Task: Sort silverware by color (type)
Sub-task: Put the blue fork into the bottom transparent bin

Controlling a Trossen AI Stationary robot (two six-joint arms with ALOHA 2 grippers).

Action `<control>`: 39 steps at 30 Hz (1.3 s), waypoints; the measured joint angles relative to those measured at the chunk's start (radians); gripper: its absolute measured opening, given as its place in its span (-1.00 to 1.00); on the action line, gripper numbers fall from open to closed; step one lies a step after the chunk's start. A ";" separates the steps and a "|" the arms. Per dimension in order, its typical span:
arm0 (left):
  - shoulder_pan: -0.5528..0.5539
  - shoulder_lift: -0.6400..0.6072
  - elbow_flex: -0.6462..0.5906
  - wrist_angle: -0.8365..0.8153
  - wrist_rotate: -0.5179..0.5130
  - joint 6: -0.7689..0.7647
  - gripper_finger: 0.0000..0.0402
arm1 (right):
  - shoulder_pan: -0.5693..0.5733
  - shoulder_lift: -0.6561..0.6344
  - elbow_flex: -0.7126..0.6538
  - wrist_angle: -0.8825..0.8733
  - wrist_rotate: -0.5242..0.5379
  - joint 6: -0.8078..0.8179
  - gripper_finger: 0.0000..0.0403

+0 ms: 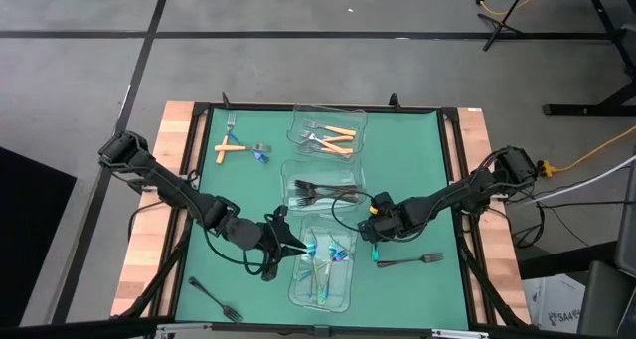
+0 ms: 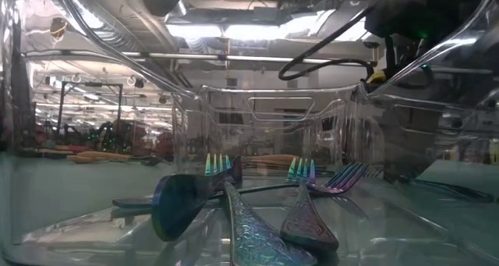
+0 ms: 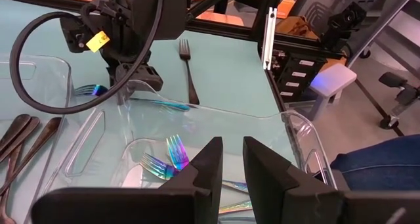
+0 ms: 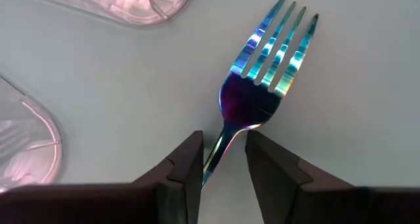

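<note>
A lab or workshop: concrete floor (image 1: 298, 6), loose cables (image 1: 596, 155), ceiling strip lights (image 2: 234, 32).

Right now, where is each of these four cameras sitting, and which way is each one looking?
High view: overhead, straight down on the green table; both arms show.
Low view: at table height, inside the clear container, facing iridescent forks.
Left wrist view: past the left gripper, over that container toward the right gripper.
Right wrist view: down past the right gripper, astride an iridescent fork.
Shared: high and left wrist views both show the dark fork lying on the mat.
</note>
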State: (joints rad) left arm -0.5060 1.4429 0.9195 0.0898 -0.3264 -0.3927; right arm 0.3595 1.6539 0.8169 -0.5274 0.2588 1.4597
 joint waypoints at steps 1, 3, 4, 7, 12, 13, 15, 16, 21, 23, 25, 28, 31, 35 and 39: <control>0.000 0.000 0.000 0.000 0.000 0.000 -0.73 | 0.000 0.000 0.000 0.000 0.000 0.000 -0.44; 0.000 0.000 0.000 0.000 -0.002 0.000 -0.73 | 0.000 0.000 -0.001 -0.002 0.000 0.000 -0.50; 0.000 0.000 0.000 0.000 -0.004 0.000 -0.73 | 0.000 0.000 -0.001 -0.004 0.000 0.000 -0.55; 0.000 0.000 0.000 0.000 -0.006 0.000 -0.73 | 0.000 0.000 -0.001 -0.004 0.001 0.000 -0.75; 0.000 0.000 0.000 0.000 -0.006 -0.024 -0.73 | -0.001 0.000 0.000 0.010 0.009 0.003 -0.96; 0.000 0.000 0.000 0.000 -0.006 -0.023 -0.73 | -0.001 0.000 0.000 0.010 0.009 0.003 -0.95; 0.000 0.000 0.000 0.000 -0.006 -0.024 -0.73 | 0.000 0.000 0.000 0.010 0.010 0.004 -0.94; 0.000 0.000 0.000 0.000 -0.006 -0.023 -0.73 | 0.000 0.000 0.000 0.009 0.010 0.004 -0.96; 0.000 0.000 0.000 0.000 -0.006 -0.023 -0.73 | -0.001 -0.035 -0.005 -0.016 0.001 -0.002 -0.98; 0.000 0.000 0.000 0.000 -0.006 -0.023 -0.73 | -0.001 -0.065 -0.005 -0.025 -0.005 -0.002 -0.99; 0.000 0.000 0.000 0.000 -0.006 -0.023 -0.73 | -0.001 -0.100 -0.004 -0.059 -0.005 0.002 -1.00; 0.000 0.000 0.000 -0.001 -0.007 -0.023 -0.73 | 0.000 -0.158 -0.004 -0.090 0.002 0.023 -1.00; 0.000 0.000 0.000 0.000 -0.007 -0.023 -0.73 | 0.000 -0.227 -0.003 -0.094 0.003 0.024 -1.00; 0.000 0.000 0.000 0.000 -0.022 -0.022 -0.73 | 0.001 -0.305 0.019 -0.095 0.002 0.018 -1.00; 0.000 0.000 0.000 -0.001 -0.032 -0.016 -0.73 | 0.022 -0.353 0.072 -0.057 0.027 -0.004 -1.00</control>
State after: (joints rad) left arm -0.5060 1.4433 0.9195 0.0891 -0.3584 -0.4088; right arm 0.3818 1.3012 0.8886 -0.5846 0.2853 1.4559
